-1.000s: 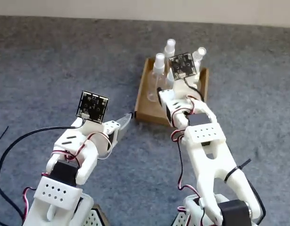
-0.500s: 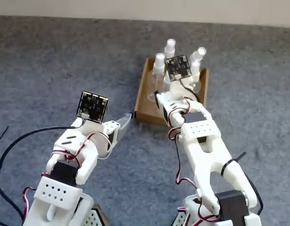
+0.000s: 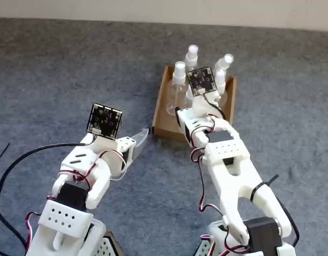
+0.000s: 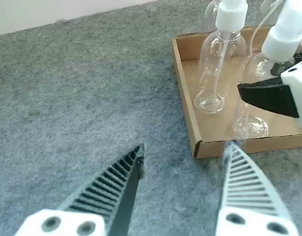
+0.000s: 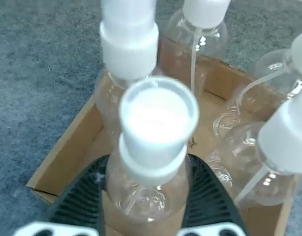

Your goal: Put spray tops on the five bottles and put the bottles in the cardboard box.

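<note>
Movement since the earlier frames is confined to the right arm: its wrist has come down slightly above the box, while the left arm has not shifted.

Right gripper [image 5: 146, 194]: jaws closed on the body of a clear bottle [image 5: 148, 167], one black pad on each side. A white spray top [image 5: 156, 115] is fitted on it. The bottle is roughly upright over the near corner of the cardboard box [image 5: 67, 147]. Whether its base rests on the box floor cannot be determined.

Four other bottles [image 3: 180, 80], all capped, stand in the box. One is just behind the held bottle, possibly touching; the others crowd the far side.

Left gripper [image 4: 185, 147]: jaws wide apart, nothing between them, poised above the grey carpet [image 3: 73, 64] just beside the near corner of the box.

Risks noted:
- Release before the base is seated would probably let the bottle drop and topple, as it is tall and narrow.
- Opening the jaws in this crowded space could push a pad into the neighbouring bottle and knock it over, perhaps taking others with it.
- Pulling back at an angle could catch the box wall and drag the light box across the carpet.
</note>
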Controlling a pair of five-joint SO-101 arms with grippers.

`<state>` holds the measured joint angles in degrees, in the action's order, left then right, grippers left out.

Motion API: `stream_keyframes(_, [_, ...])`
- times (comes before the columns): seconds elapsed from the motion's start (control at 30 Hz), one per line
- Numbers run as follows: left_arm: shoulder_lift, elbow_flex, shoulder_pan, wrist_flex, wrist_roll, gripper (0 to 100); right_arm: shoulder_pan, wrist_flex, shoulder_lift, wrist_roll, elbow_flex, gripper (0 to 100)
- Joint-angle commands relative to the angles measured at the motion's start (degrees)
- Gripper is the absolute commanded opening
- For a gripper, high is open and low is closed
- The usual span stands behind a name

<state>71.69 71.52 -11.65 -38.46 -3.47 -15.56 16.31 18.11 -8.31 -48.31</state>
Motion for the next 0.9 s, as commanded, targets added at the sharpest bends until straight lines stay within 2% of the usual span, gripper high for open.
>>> stream_keyframes(0.0, [0.1, -0.3, 0.5, 1.2, 0.2, 23, -0.4, -0.5, 0.7, -0.1, -0.4, 0.7])
stream_keyframes(0.17, [0.1, -0.3, 0.5, 1.2, 0.2, 23, -0.4, -0.5, 0.7, -0.2, -0.4, 2.3])
stream_keyframes(0.43, [0.1, -0.3, 0.5, 1.2, 0.3, 23, -0.4, -0.2, 0.7, 0.1, -0.4, 14.0])
stream_keyframes(0.87, [0.1, -0.4, 0.5, 1.2, 0.3, 23, -0.4, 1.7, 0.7, 0.2, -0.1, 14.9])
